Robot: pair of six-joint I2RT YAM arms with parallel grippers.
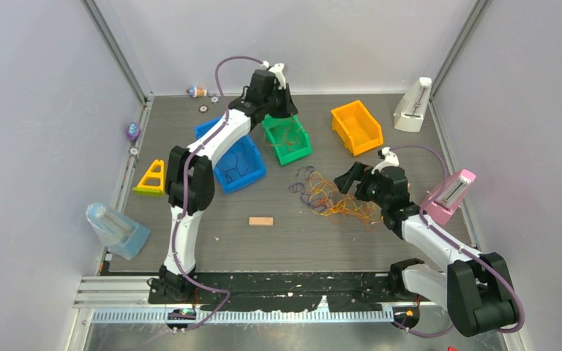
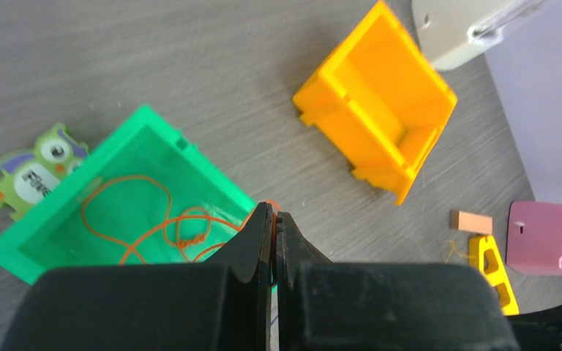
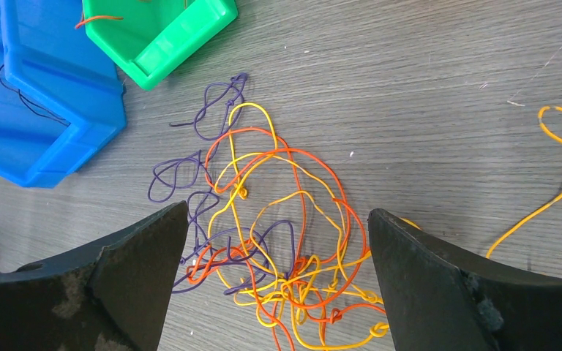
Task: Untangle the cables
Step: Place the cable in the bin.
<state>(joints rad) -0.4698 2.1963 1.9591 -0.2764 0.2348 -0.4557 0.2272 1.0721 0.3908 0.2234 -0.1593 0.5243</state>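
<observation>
Nearest the arm bases, a small wooden block (image 1: 260,221) lies alone on the grey table (image 1: 212,241). Just right of it and a little farther out, the right gripper (image 3: 276,212) hangs low over the cables (image 3: 278,248), its jaws spread wide and holding nothing. The cables lie as a loose tangle of orange, yellow and purple strands, flat on the table between and beyond the two fingers (image 3: 139,263). The knot is densest near the fingers, and purple loops trail out toward the bins. A single yellow-orange strand (image 3: 556,190) lies apart to the right. A pink box-like device (image 1: 450,196) sits just beside the right arm at the table's right edge.

Farther out stands a blue bin (image 3: 44,110) with a thin dark cable (image 3: 22,95) inside it. Close to its right side is a green bin (image 2: 190,161), which holds looping orange cable (image 2: 154,219). The left gripper (image 2: 273,213) hovers over that bin's rim with its jaws pressed together. An orange strand runs up to the tips, but I cannot tell whether it is pinched. An owl-shaped figure (image 2: 33,172) lies beside the green bin.

Beyond, to the right, an orange bin (image 1: 356,126) stands apart, and a white device (image 1: 413,106) occupies the far right corner.
</observation>
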